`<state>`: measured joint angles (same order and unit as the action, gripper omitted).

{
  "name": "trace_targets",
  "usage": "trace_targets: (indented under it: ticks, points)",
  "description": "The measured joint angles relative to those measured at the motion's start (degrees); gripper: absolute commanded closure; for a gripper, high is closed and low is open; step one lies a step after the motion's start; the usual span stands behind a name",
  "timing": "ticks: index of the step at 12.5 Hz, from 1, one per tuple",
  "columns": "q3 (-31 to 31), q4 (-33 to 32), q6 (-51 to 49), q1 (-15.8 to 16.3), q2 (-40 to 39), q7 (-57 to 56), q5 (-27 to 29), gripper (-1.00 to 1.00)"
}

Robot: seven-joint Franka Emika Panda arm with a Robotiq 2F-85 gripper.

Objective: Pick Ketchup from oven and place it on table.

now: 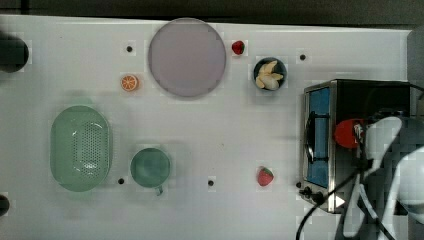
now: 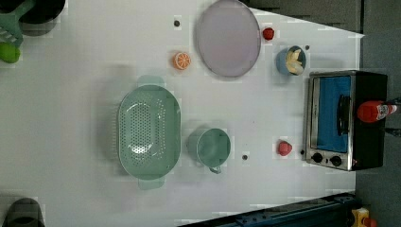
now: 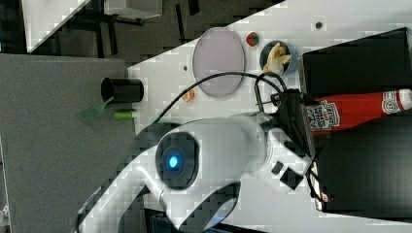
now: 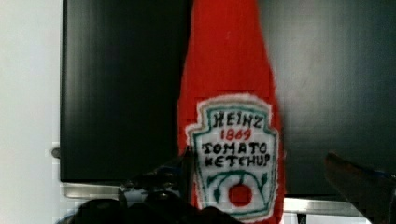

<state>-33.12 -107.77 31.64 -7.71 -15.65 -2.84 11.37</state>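
The Ketchup (image 4: 229,116), a red bottle with a white label, lies on its side on the black top of the oven (image 4: 116,93). My gripper (image 4: 259,158) is open around the bottle's lower part, with one finger close beside the label and the other well clear of it. In the top view, the Ketchup (image 1: 347,132) sits just behind the oven's blue glass door (image 1: 320,140), and my white arm (image 1: 395,150) reaches in from the top view's right. The right view shows the bottle (image 3: 350,111) on the oven (image 3: 359,63), with my gripper (image 3: 296,116) at its base. The white table (image 1: 225,125) spreads in front of the oven.
On the table are a purple plate (image 1: 186,56), a bowl of banana pieces (image 1: 270,74), two strawberries (image 1: 265,176) (image 1: 238,47), an orange slice (image 1: 129,82), a green colander (image 1: 80,148) and a green cup (image 1: 150,168). One strawberry lies between the cup and the oven.
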Motion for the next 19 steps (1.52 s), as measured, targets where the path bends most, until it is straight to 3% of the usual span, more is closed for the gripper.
trace_targets:
  ticks: [6,7,10,19]
  points:
    - [0.4,0.8,3.4,-0.4,-4.1,0.0,3.1,-1.00]
    - [0.8,0.9,3.7,-0.5,-4.7,0.0,3.7,-0.92]
    - [0.9,0.3,3.8,0.0,-5.0,0.0,2.9,-0.27]
    - [0.1,7.1,0.0,0.3,-4.5,-0.5,0.0,-0.27]
